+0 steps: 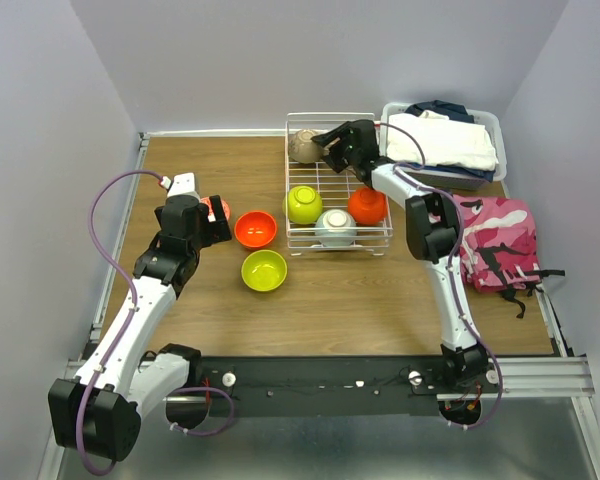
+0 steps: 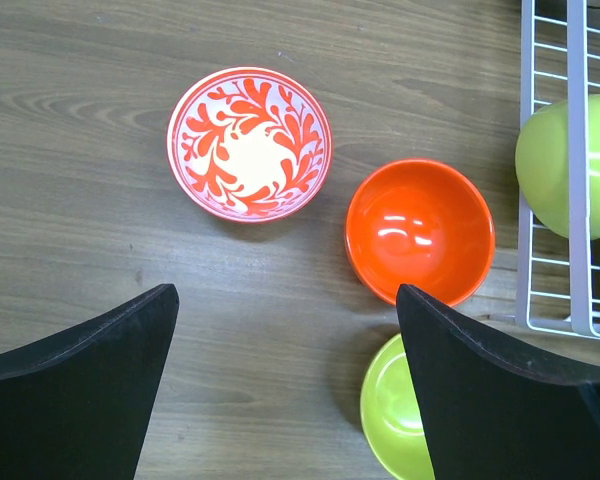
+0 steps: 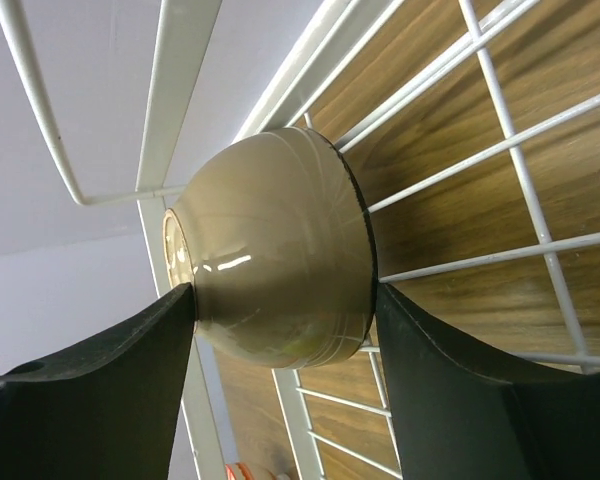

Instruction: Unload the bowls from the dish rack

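Observation:
The white wire dish rack (image 1: 372, 238) stands at the back middle of the table. In it are a taupe bowl (image 1: 303, 146) on its side, a lime-green bowl (image 1: 303, 204), a pale blue bowl (image 1: 336, 228) and an orange bowl (image 1: 367, 206). My right gripper (image 1: 327, 151) is shut on the taupe bowl (image 3: 275, 265), with one finger on its foot and one on its rim. On the table lie a white-and-red patterned bowl (image 2: 249, 143), an orange bowl (image 2: 420, 230) and a lime-green bowl (image 2: 395, 415). My left gripper (image 1: 212, 222) is open and empty above them.
A grey bin of folded clothes (image 1: 442, 140) stands right of the rack. A pink camouflage bag (image 1: 495, 240) lies at the right edge. Walls close in the table at the back and on both sides. The rack's corner (image 2: 550, 200) shows in the left wrist view.

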